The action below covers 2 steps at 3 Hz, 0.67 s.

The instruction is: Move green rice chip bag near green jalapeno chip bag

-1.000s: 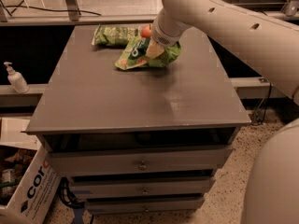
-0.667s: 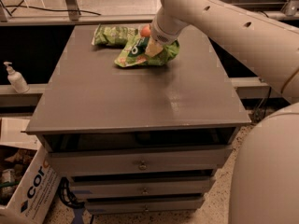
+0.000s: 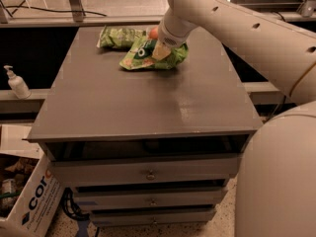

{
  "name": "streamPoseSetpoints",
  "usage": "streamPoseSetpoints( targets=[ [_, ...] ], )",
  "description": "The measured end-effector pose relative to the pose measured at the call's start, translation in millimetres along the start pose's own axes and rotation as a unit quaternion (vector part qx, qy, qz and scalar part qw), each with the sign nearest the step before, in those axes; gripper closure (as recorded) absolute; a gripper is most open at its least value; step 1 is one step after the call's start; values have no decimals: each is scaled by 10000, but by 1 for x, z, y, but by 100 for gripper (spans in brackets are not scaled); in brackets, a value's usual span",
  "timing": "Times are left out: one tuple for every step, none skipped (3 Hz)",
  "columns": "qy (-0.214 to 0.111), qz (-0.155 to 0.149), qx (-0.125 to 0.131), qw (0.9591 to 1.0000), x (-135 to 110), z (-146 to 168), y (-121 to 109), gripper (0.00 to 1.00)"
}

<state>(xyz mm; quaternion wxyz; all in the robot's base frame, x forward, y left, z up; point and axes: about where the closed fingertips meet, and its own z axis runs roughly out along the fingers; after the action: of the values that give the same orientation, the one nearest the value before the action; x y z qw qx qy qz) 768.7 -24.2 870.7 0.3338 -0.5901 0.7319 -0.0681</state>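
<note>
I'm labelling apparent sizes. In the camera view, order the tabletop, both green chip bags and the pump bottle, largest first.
1. tabletop
2. green rice chip bag, with the hand on it
3. green jalapeno chip bag, somewhat smaller, though it lies farther back
4. pump bottle, smallest

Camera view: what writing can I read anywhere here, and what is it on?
"cor": dark letters on the cardboard box on the floor, left of the cabinet; the rest is cut off.
Bright green chip bag, with the gripper on it: white letters, too blurred to read.
Dull green chip bag: nothing readable.
Pump bottle: nothing readable.
</note>
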Motion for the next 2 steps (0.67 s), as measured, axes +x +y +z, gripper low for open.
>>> streamPoseSetpoints(
  targets=[
    [0, 0, -2, 10000, 0, 0, 0, 35],
    [-17, 15, -106, 9999, -5, 11, 6, 13]
  ],
)
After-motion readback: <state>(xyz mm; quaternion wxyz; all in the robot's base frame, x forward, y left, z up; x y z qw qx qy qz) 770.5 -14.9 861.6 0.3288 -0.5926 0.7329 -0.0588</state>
